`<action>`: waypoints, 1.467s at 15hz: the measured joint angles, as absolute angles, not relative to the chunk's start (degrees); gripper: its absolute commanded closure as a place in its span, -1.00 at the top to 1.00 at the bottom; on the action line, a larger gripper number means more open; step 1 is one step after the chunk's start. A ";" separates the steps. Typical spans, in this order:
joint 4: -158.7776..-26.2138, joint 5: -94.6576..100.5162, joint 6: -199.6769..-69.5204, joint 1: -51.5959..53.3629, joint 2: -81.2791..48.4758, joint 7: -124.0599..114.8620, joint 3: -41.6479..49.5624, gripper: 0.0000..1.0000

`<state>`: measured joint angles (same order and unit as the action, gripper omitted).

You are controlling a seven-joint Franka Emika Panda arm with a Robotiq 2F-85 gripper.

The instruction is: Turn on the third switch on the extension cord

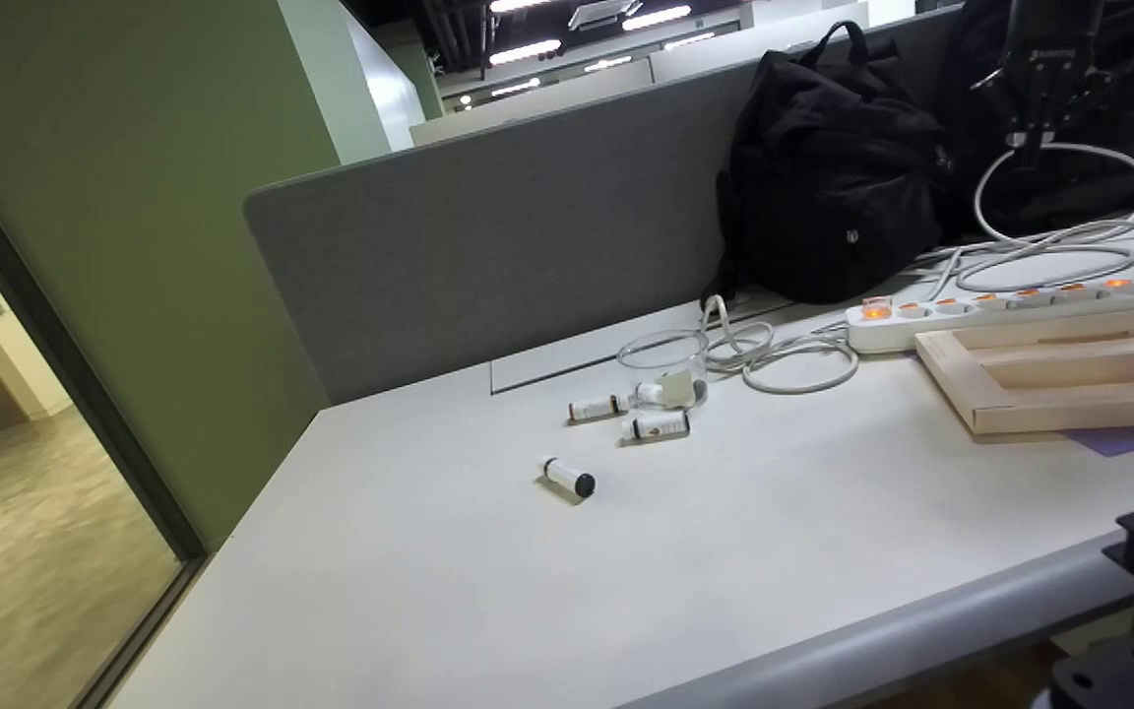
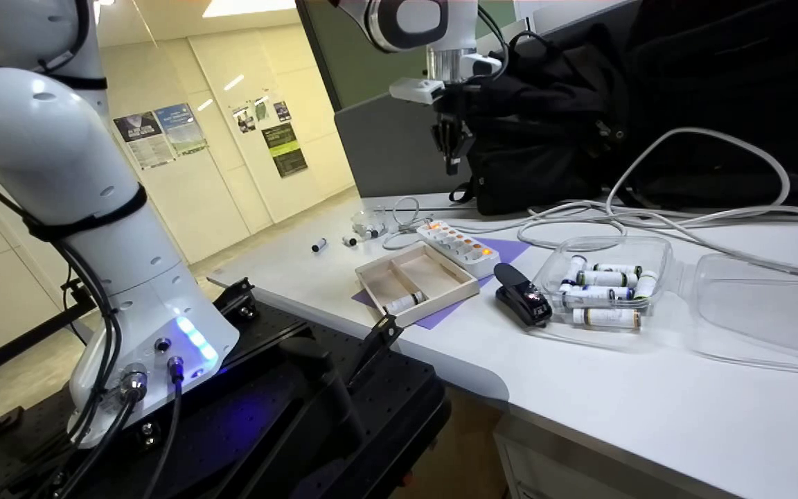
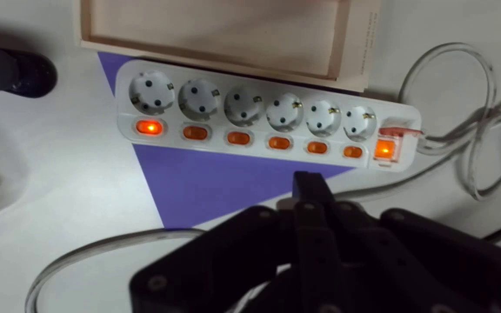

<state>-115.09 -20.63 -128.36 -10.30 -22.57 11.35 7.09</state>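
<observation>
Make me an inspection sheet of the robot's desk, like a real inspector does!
Surface: white desk; purple sheet lies partly under the power strip.
Job's things: power strip has glowing switches at both ends; the five switches between look unlit.
Clutter: wooden tray, clear box, small white tubes, perhaps a stapler.
Gripper: hangs above the desk, looks shut; unclear if holding anything.
Cables: white cables lie in loose loops.
Surroundings: black backpack, grey divider, green wall.

in front of me the white table (image 2: 648, 402) carries a purple sheet (image 3: 207, 187), partly under the extension cord (image 3: 268, 121) and a wooden tray (image 2: 433, 274), plus small cylinders (image 1: 660, 425), looping cable (image 3: 102, 246), a clear tub (image 2: 614, 251), a black device (image 2: 524, 296) and a backpack (image 1: 828, 187).
</observation>
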 measured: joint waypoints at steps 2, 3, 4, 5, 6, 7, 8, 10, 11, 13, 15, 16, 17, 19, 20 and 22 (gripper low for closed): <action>-113.47 -18.04 -126.00 -10.37 -23.63 9.50 7.54 -0.98; -113.19 -17.82 -125.67 -10.40 -23.70 9.24 7.63 -0.98; -113.04 -17.81 -125.44 -10.40 -23.69 9.15 7.68 -0.98; -112.96 -17.80 -125.31 -10.40 -23.69 9.10 7.69 -0.98; -112.93 -17.80 -125.27 -10.40 -23.69 9.08 7.70 -1.00; -112.91 -17.80 -125.26 -10.40 -23.69 9.06 7.70 -1.00; -112.95 -17.80 -125.28 -10.46 -23.69 9.17 7.60 -1.00; -113.01 -17.90 -125.64 -10.61 -24.17 9.15 7.16 -1.00; -113.01 -18.15 -126.35 -10.64 -24.78 9.12 6.92 -1.00; -112.77 -19.00 -128.22 -10.72 -26.75 9.01 6.37 -1.00; -112.19 -19.44 -130.24 -10.78 -29.29 8.79 5.87 -1.00; -111.75 -19.43 -131.14 -10.79 -30.65 8.64 5.64 -1.00; -111.31 -19.33 -131.86 -10.79 -31.93 8.46 5.47 -1.00; -110.18 -19.03 -132.67 -10.79 -34.36 7.80 5.19 -1.00; -109.60 -18.98 -132.96 -10.79 -35.45 7.51 5.12 -1.00; -108.31 -18.94 -133.01 -10.80 -37.36 6.87 5.09 -1.00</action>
